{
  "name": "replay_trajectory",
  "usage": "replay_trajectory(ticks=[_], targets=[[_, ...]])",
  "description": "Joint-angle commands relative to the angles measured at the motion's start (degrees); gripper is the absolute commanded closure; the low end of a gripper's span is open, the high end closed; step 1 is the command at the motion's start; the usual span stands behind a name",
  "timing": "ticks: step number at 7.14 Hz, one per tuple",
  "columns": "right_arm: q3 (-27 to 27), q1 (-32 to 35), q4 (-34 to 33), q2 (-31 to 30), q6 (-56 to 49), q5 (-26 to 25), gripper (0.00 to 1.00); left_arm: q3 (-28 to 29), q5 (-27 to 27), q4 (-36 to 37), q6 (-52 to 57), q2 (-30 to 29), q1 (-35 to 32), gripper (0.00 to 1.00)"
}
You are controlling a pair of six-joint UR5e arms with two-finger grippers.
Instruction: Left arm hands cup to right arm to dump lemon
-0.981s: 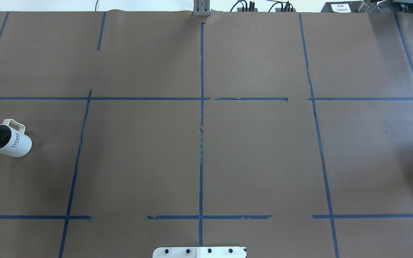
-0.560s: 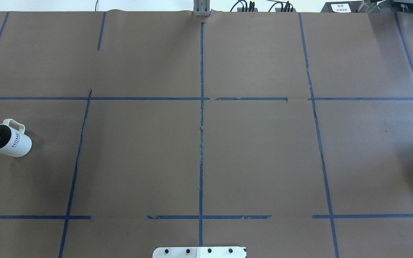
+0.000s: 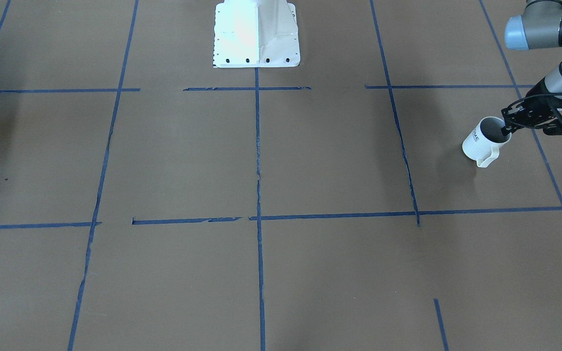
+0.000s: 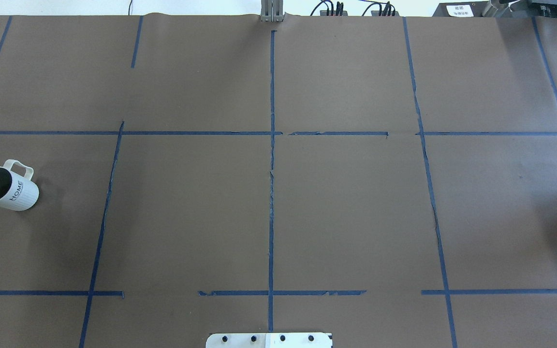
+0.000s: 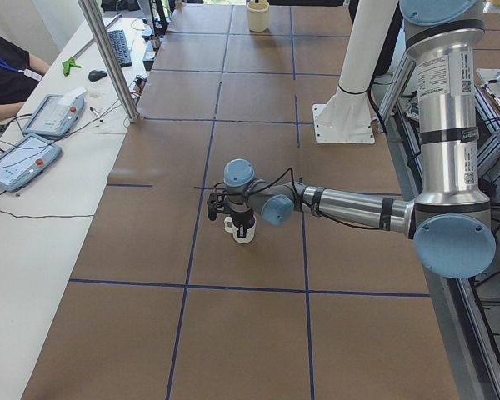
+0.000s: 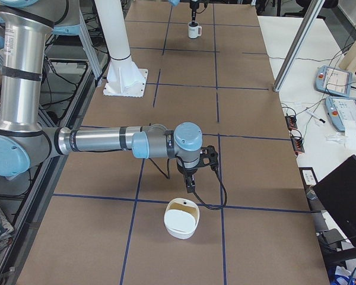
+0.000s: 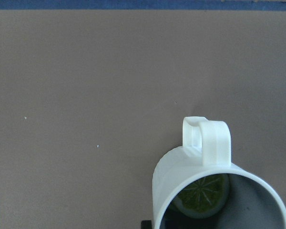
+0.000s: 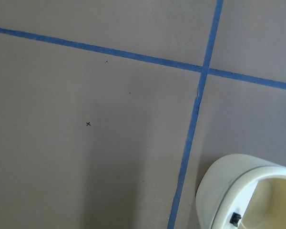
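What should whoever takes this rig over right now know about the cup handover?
The left tool is closed on the rim of the cup at the table's left end, one finger inside.
The right tool is near a cream bowl at the other end; open or shut, I cannot tell.
The lemon is in the cup.
Done: cup gripped.
Left: carry it over, hand it to the right tool, dump the lemon.

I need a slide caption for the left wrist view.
Looking down into the white mug, with a green-yellow lemon lying inside it.
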Motion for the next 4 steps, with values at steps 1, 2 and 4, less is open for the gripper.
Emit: replay_trajectory(ticks=[1,2,4], targets=[[0.3,0.0,0.4,0.0,0.1,0.2,0.0,-1.4,-0.3,0.7,-0.2,-0.4,-3.5,1.0],[0.2,0.0,3.0,0.0,0.1,0.3,0.0,-1.7,-0.5,0.8,-5.1,-1.2,-4.0,1.0],[-4.2,-6.8,16.4,6.0,-0.4,-1.0,0.01,-3.3,-0.6,0.8,-21.0,-6.0,-3.9,1.0]])
